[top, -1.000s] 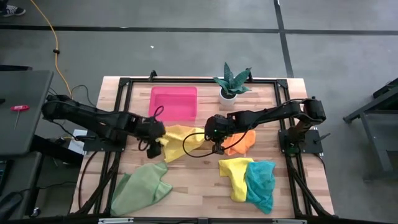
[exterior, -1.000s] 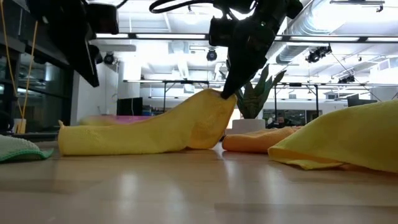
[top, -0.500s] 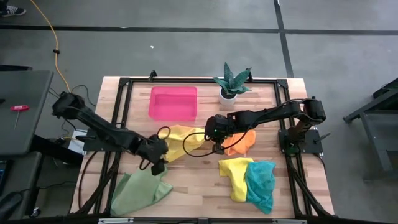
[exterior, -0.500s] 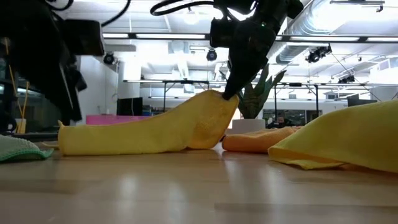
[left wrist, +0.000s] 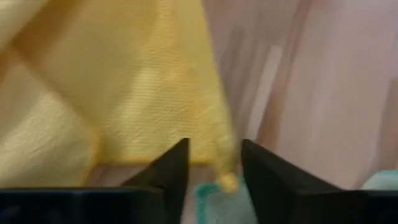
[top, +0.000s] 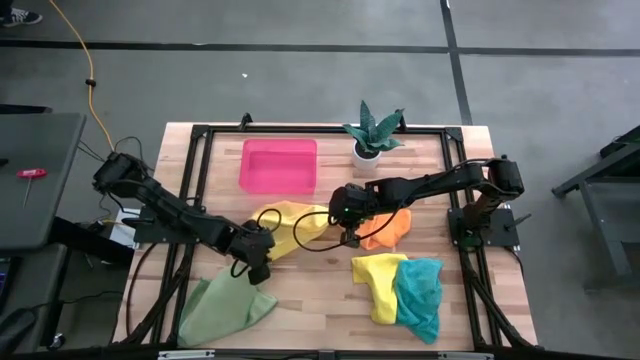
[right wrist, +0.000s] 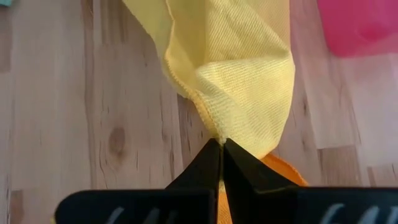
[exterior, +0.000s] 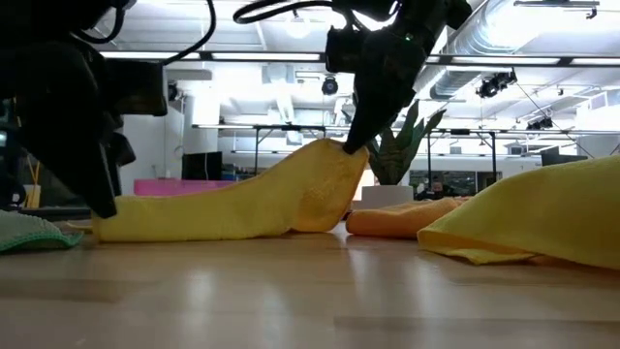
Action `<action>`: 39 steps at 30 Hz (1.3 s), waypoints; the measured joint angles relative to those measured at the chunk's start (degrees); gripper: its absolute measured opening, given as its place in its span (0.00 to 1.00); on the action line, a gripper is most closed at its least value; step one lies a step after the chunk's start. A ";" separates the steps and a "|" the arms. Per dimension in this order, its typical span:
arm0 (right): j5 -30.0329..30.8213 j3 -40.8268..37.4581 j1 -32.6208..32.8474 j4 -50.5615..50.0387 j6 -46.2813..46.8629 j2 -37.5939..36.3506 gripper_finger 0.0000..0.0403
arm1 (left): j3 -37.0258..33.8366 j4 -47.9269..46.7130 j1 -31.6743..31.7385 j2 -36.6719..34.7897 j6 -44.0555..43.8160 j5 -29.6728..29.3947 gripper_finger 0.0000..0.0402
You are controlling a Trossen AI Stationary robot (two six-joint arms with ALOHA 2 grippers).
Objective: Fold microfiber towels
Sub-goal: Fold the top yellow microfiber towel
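Yellow towel (top: 290, 226), light and limp, sags from my right gripper (top: 349, 238) pinching one corner; my left gripper (top: 259, 270), part-open, holds nothing at its opposite corner.

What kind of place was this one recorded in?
Probably a lab or workshop: a framed wooden table on a grey concrete floor, with exposed ceiling ducts and strip lights behind.

We see 5 towels on the surface (top: 300, 300). The middle towel (top: 290, 225) lies between the 2 tools: the left tool (top: 262, 272) at its near-left corner, the right tool (top: 349, 239) pinching its right edge. Just right of it lies another towel (top: 392, 226). Near-left lies 1 towel (top: 220, 310); near-right, 2 towels (top: 400, 285) overlap. Behind stand the tray (top: 278, 165) and, to its right, the plant (top: 372, 135).
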 joint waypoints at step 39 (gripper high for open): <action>2.13 31.34 -8.75 -34.19 -8.43 -8.46 0.00 | 38.19 -50.66 29.31 -22.79 39.18 -12.02 0.00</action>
